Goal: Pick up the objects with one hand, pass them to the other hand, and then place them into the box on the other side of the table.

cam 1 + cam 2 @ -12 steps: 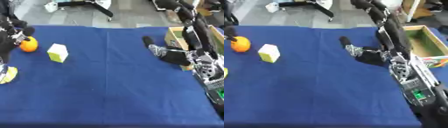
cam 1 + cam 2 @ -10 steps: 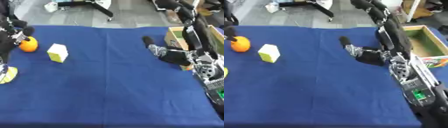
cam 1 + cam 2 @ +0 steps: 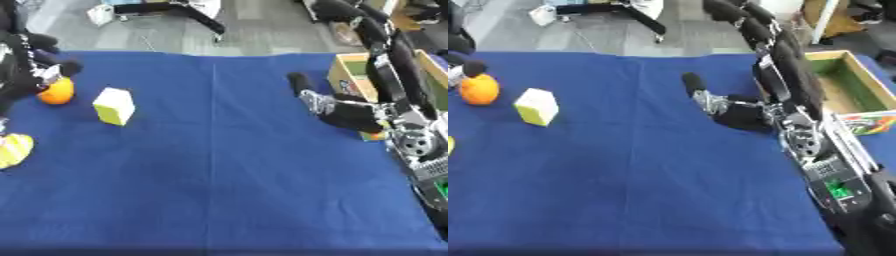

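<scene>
Your left hand (image 3: 39, 75) sits at the orange (image 3: 55, 93), far left; can't tell if it's gripping. Right hand (image 3: 728, 111) hangs mid-table w/ fingers straight, holding nothing. Cube (image 3: 115, 105) beside orange; box (image 3: 846, 82) far right.

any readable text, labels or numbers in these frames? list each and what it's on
None can be read.
Colourful side of the box: print shows as bands of colour only, too blurred to read.
Green patch on the right arm: lit marks, not legible.
Yellow-green block, orange, blue cloth: no markings visible.
</scene>
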